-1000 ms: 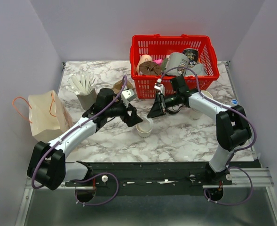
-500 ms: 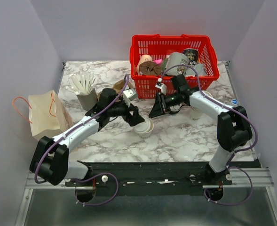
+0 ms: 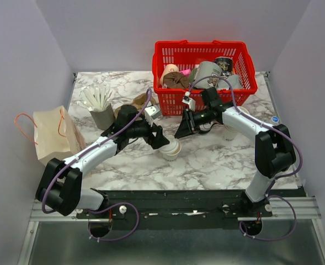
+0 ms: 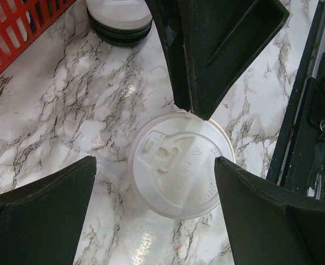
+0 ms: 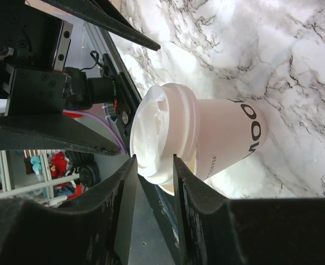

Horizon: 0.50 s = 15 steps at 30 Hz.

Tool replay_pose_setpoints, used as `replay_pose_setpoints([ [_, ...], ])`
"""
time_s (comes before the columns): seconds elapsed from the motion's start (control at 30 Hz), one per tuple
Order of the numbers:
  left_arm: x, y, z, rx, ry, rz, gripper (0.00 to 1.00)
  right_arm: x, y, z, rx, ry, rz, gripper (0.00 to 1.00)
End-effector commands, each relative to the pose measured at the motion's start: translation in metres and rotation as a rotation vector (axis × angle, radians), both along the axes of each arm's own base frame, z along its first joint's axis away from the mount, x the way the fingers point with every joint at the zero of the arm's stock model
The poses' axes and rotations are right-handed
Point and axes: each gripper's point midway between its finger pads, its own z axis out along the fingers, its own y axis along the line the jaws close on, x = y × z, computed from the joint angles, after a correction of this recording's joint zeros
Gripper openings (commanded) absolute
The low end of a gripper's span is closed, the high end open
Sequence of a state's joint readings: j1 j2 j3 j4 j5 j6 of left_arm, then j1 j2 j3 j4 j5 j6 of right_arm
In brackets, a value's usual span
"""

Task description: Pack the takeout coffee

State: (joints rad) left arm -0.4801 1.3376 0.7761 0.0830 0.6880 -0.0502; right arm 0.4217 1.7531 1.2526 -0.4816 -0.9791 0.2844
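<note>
The takeout coffee (image 3: 172, 150), a small white paper cup with a white lid (image 4: 179, 164), stands upright on the marble table (image 3: 217, 160) between the arms. My left gripper (image 3: 161, 139) hovers just above it, open wide, its fingers (image 4: 46, 210) spread to either side of the lid without touching. My right gripper (image 3: 180, 131) reaches in from the far right. Its jaws are partly apart, and its fingertips (image 4: 194, 110) sit at the lid's rim. In the right wrist view the lid's edge (image 5: 151, 138) shows just past that gripper (image 5: 154, 161). The brown paper bag (image 3: 54, 141) stands at the table's left edge.
A red basket (image 3: 203, 48) full of cups and packets sits at the back, close behind the right arm. A short stack of lids (image 4: 119, 14) lies near it. A grey holder of white stirrers (image 3: 100, 109) stands at the back left. The table's dark front rail (image 4: 305, 110) runs close to the cup.
My left gripper has barely moved and sits over the cup, still wide open. My right gripper has eased its jaws slightly apart and barely moved.
</note>
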Motion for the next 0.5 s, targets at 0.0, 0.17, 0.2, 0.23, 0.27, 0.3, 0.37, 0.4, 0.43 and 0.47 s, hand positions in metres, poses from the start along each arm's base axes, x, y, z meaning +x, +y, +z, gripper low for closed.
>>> replay_pose_setpoints([
  [0.0, 0.008, 0.0, -0.002, 0.008, -0.037, 0.041, 0.95, 0.005, -0.004, 0.003, -0.022, -0.047, -0.01, 0.41],
  [0.17, 0.011, 0.002, -0.004, 0.018, -0.047, 0.053, 0.95, 0.006, -0.006, 0.007, -0.03, -0.082, -0.006, 0.41],
  [0.2, 0.011, 0.001, -0.004, 0.02, -0.049, 0.049, 0.95, 0.006, -0.006, 0.009, -0.029, -0.09, -0.004, 0.41],
  [0.23, 0.011, 0.002, -0.006, 0.026, -0.048, 0.051, 0.95, 0.006, -0.006, 0.01, -0.028, -0.099, -0.003, 0.41],
  [0.27, 0.012, 0.001, -0.008, 0.029, -0.046, 0.051, 0.95, 0.005, -0.007, 0.01, -0.031, -0.097, -0.003, 0.41],
  [0.3, 0.01, 0.0, -0.008, 0.032, -0.047, 0.043, 0.95, 0.005, -0.007, 0.01, -0.032, -0.103, -0.003, 0.41],
  [0.37, 0.01, 0.0, -0.012, 0.044, -0.046, 0.041, 0.95, 0.005, -0.008, 0.012, -0.03, -0.112, -0.001, 0.42],
  [0.4, 0.009, -0.001, -0.013, 0.044, -0.043, 0.04, 0.95, 0.004, -0.008, 0.012, -0.032, -0.112, -0.002, 0.42],
  [0.43, 0.008, -0.002, -0.013, 0.044, -0.043, 0.036, 0.95, 0.005, -0.009, 0.014, -0.032, -0.118, -0.003, 0.42],
  [0.47, 0.009, -0.001, -0.012, 0.045, -0.045, 0.038, 0.95, 0.003, -0.009, 0.015, -0.032, -0.119, 0.0, 0.44],
])
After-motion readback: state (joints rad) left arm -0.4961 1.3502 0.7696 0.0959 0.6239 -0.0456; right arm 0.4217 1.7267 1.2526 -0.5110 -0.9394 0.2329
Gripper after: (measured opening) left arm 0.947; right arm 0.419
